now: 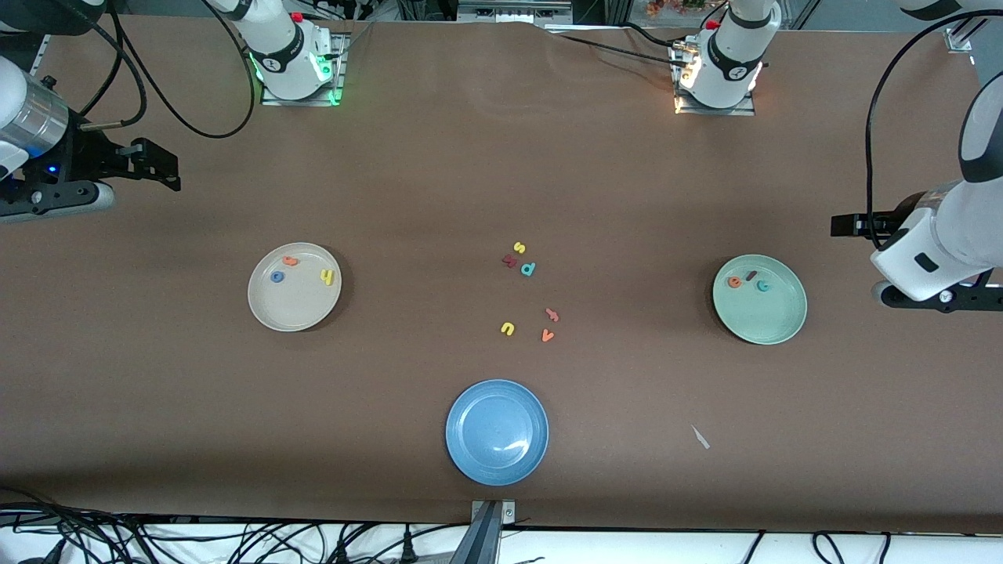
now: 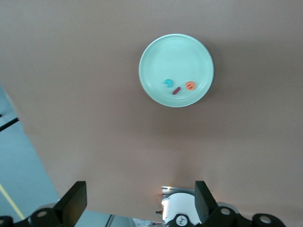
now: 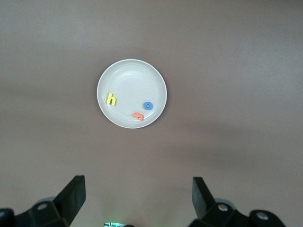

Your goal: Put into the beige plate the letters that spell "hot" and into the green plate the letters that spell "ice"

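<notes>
Even, fairly bright overhead light falls on the brown worktop (image 1: 439,180), which looks matte and free of glare. Each plate casts only a soft, narrow shadow at its rim. The blue plate (image 1: 497,432) carries a small white highlight near its centre. Green and warm glows shine at the two arm bases. In both wrist views the plates look sharp, while the dark fingers at the frame edge are slightly soft.
</notes>
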Robot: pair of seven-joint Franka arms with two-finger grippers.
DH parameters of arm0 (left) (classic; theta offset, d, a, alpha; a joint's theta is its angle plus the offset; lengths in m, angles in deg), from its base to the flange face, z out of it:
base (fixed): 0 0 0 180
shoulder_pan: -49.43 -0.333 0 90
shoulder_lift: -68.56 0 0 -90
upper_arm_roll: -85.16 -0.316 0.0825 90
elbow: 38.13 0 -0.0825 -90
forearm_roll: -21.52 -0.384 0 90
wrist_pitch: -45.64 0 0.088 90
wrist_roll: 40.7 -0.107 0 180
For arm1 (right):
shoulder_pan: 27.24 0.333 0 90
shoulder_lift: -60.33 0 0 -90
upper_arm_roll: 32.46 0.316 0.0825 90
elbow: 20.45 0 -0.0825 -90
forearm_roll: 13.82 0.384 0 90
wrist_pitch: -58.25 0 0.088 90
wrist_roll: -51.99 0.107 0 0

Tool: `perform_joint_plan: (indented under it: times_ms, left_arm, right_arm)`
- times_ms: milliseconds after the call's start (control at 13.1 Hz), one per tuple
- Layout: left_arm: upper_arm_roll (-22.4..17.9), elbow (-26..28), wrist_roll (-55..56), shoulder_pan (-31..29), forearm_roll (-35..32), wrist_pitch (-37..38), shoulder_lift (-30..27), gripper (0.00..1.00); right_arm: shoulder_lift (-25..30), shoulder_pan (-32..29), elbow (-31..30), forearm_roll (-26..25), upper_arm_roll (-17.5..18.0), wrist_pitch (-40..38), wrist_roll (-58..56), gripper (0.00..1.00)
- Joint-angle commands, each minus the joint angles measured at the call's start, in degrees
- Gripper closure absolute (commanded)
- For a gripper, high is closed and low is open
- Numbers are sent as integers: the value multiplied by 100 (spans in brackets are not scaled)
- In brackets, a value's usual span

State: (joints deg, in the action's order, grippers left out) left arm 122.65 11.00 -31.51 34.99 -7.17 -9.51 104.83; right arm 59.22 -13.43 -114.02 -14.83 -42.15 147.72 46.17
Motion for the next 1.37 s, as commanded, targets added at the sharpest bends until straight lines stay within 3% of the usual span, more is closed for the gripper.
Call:
perform_joint_plan:
  times_ms: [0,229,305,458,611,763,916,1297]
  left_arm:
    - [-1413,-379,-234,571,1246,-301,-119,0]
    - [-3453,-134,-383,1406,2812,-812,-532,2]
    - [-3598,111,-392,1487,2981,-987,-673,3]
    - [-3608,1188,-392,1549,2966,-1714,-1268,4]
    - [-3573,2717,-401,1532,2939,-2925,-2155,3]
    - [-3433,3530,-427,1470,2922,-3632,-2589,4]
    - [-3371,3568,-637,1409,2904,-3661,-2608,6]
    - [-3388,3392,-1024,1408,2904,-3582,-2573,0]
  right_arm:
    - [-29,-10,120,4,-50,17,-95,0]
    - [-38,-10,129,-127,-77,26,-68,0]
    - [-82,-10,137,-127,-77,26,-51,0]
    - [-91,-10,364,-154,-77,-26,-68,0]
    - [-117,-19,454,-136,-85,-44,-77,0]
    - [-117,-10,471,-110,-77,-114,-77,0]
    - [-117,-10,471,-110,-77,-115,-68,0]
    - [-152,-10,471,-84,-77,-88,-68,0]
